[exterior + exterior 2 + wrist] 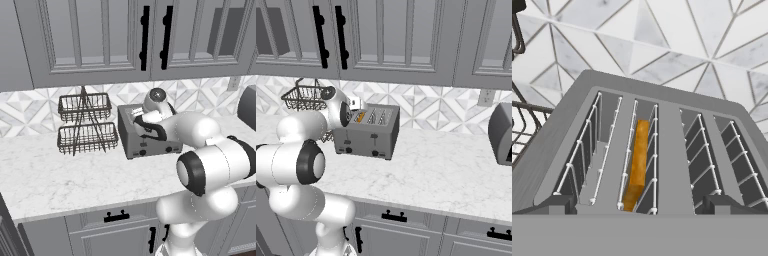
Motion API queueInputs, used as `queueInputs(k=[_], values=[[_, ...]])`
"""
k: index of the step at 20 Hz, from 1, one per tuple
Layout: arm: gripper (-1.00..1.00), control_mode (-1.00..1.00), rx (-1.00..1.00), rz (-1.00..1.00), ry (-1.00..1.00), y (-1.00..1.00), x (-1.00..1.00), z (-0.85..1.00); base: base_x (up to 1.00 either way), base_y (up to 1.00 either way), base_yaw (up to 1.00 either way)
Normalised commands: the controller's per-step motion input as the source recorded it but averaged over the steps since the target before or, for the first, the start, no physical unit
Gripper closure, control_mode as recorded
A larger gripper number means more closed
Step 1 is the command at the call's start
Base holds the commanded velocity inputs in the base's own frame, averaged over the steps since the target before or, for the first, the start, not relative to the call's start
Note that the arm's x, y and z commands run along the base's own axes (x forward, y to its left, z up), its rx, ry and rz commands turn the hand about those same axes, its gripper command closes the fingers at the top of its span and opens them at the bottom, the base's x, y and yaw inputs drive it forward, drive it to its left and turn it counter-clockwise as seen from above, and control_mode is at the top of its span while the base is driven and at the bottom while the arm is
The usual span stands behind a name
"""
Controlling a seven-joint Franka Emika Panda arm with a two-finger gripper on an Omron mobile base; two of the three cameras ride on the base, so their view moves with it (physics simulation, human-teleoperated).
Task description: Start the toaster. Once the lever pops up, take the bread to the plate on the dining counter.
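The grey four-slot toaster stands on the counter against the tiled wall. The bread, with its golden-orange crust, sits down in the second slot from the left. My gripper hovers just above the toaster's left slots, open, with nothing between its fingers. In the left base view my hand hides the bread. The toaster's front levers and knobs face the base cameras. The plate and the dining counter are out of view.
A two-tier wire basket rack stands left of the toaster. A dark rounded appliance sits at the far right. Upper cabinets hang above. White marble counter stretches in front of the toaster.
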Motion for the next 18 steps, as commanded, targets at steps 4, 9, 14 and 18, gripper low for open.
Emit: queueInputs(k=[4, 9, 14, 18], values=[[-1.00, -1.00, 0.00, 0.00, 0.00, 0.00, 0.00, 0.00, 0.00, 0.00, 0.00], [-1.00, -1.00, 0.00, 0.00, 0.00, 0.00, 0.00, 0.00, 0.00, 0.00, 0.00], [-1.00, -1.00, 0.00, 0.00, 0.00, 0.00, 0.00, 0.00, 0.00, 0.00, 0.00], [-1.00, -1.00, 0.00, 0.00, 0.00, 0.00, 0.00, 0.00, 0.00, 0.00, 0.00]])
